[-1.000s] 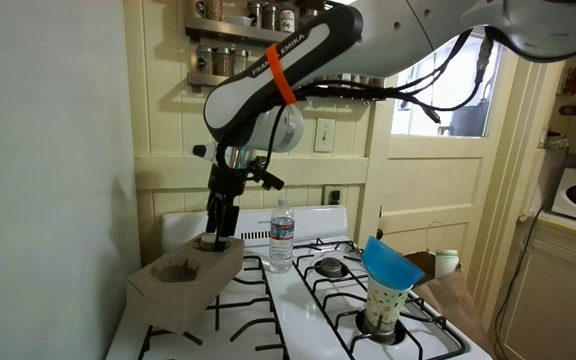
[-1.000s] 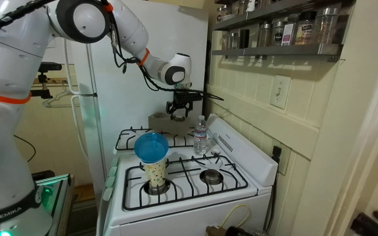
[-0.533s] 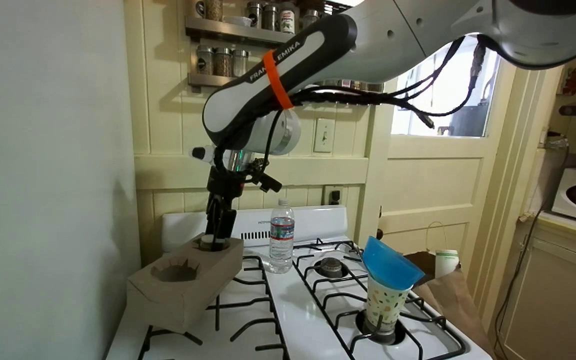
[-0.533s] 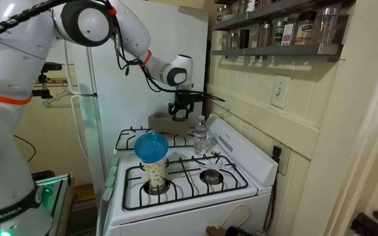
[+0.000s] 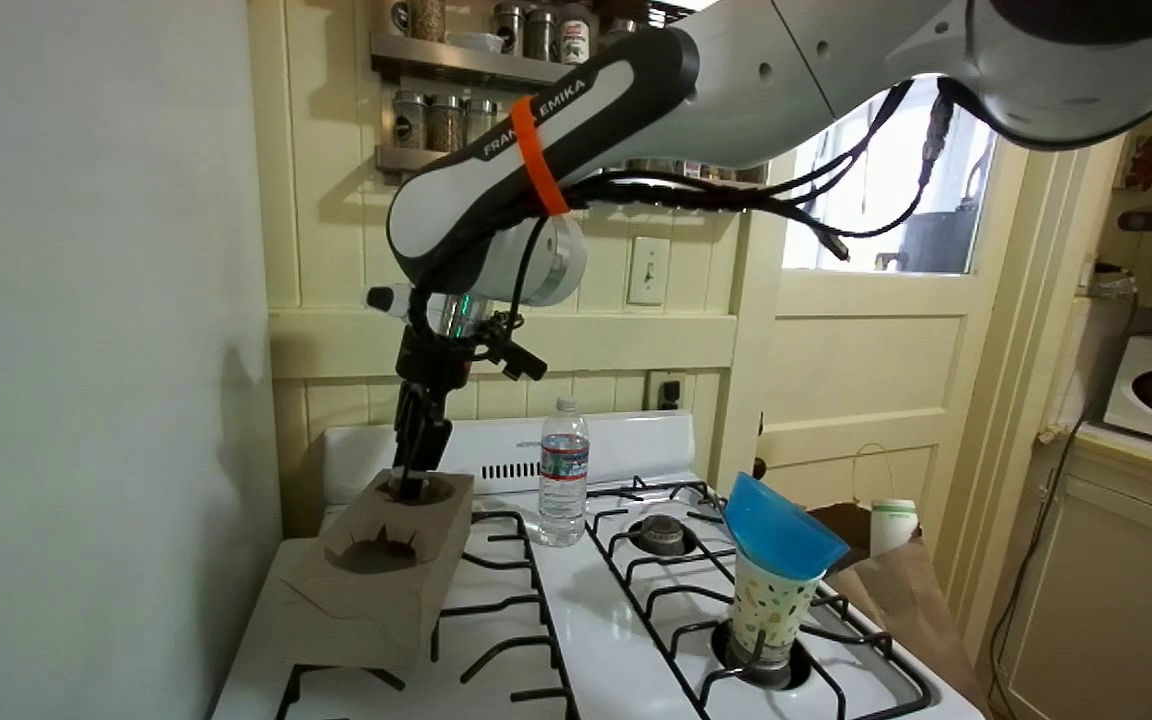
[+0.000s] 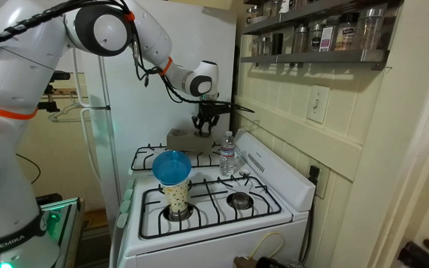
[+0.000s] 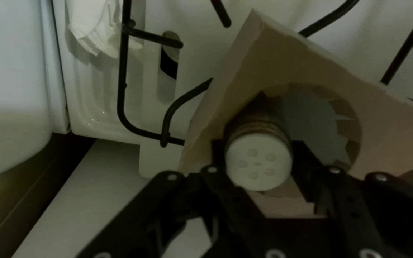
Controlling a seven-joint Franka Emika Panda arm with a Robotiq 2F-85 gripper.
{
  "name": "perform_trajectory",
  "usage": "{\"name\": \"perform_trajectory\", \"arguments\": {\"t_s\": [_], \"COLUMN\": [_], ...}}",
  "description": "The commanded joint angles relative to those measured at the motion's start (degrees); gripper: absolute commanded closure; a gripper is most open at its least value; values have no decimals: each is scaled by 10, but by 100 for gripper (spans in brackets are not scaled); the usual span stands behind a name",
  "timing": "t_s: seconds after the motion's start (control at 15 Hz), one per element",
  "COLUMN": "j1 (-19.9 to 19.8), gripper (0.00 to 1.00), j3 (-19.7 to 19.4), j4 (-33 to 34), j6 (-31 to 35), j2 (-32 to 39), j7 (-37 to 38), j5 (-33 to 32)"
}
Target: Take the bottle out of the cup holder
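Pinching the white-lidded bottle [image 7: 258, 163] between my narrowed jaws, I see it partly inside the cardboard tray [image 5: 396, 610] above the white stove [image 5: 591, 610]. A water bottle [image 5: 563, 480] stands between the black grates [image 5: 536, 600]; shelves [image 6: 333, 56] of jars [image 6: 345, 33] hang on the cream wall [image 6: 274, 85] near the fridge [image 6: 196, 33].

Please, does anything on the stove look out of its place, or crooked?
Yes: the blue plastic funnel-shaped top sits tilted on the pale speckled cup, which stands on a round grey burner, an unusual spot.

Open gap separates cup holder [image 5: 424, 523] from water bottle [image 5: 564, 482].
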Motion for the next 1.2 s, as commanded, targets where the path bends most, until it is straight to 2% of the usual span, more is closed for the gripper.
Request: {"name": "perform_trajectory", "arguments": {"t_s": [0.0,0.27,0.6,0.87,1.13], "j1": [10,12,16,14,24], "gripper": [77,77,77,77,77], "j3": [-1,4,3,-2,-37], "j4": [19,18,-17,-20,-78], "j6": [-27,-25,0,-5,11], "j2": [10,-5,-79,-108,-177], "j7": [7,-1,6,15,117], "j5": [-12,-17,-35,-32,-92]}}
